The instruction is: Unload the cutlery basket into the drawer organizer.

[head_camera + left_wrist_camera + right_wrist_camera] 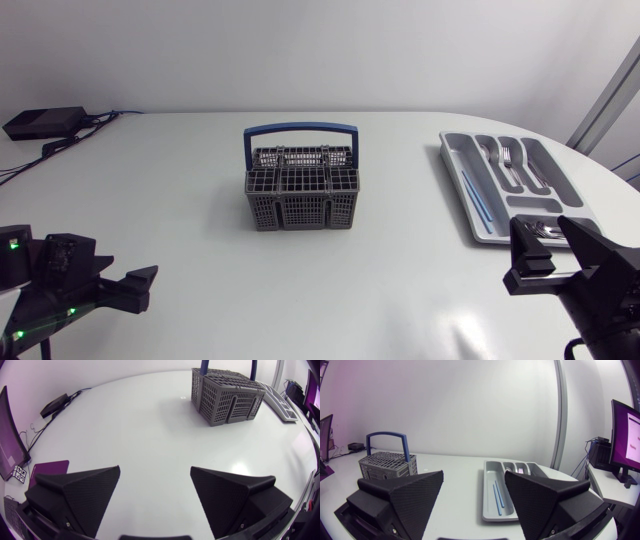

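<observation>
The grey cutlery basket with a blue handle stands upright mid-table; no cutlery shows above its rim. The grey drawer organizer lies at the right, holding forks and spoons in its far compartments and two thin blue sticks in its long left slot. My left gripper hovers open and empty at the near left, the basket far ahead of it. My right gripper is open and empty just in front of the organizer, with the basket off to its side.
A black box with cables sits at the table's far left corner. A purple mat lies beside my left gripper. Bare white tabletop stretches between both grippers and the basket.
</observation>
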You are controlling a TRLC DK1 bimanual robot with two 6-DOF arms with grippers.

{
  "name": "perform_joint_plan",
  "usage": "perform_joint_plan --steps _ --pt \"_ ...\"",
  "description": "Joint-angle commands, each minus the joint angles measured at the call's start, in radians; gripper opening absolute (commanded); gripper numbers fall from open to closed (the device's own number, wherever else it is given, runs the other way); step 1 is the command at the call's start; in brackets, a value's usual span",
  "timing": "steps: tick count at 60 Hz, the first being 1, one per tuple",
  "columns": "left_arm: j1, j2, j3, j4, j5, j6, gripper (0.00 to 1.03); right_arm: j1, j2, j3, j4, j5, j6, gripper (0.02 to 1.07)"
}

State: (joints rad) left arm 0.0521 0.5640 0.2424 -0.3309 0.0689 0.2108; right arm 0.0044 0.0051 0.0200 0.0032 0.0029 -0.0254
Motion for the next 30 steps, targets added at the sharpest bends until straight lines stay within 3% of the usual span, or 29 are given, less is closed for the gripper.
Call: perform_joint_plan --steps 1,13,19,30 --pt "0.011 -0.013 -0.025 0.012 -0.007 0.021 0.98 -0.004 -0.005 -0.02 -0.003 -0.003 0.025 0.91" --pt "0.012 -0.015 -0.025 0.013 -0.007 0.022 0.98 -0.004 -0.005 -0.02 -0.003 -0.003 0.025 0.91" --pt "0.012 -0.03 -0.061 0.076 -0.012 0.036 0.98 -0.004 -0.005 -0.02 -0.003 -0.003 0.025 0.96" --pt "0.015 -0.07 -0.107 0.133 -0.024 0.039 0.98 -0.004 -0.005 -0.02 -0.003 -0.003 0.025 0.96"
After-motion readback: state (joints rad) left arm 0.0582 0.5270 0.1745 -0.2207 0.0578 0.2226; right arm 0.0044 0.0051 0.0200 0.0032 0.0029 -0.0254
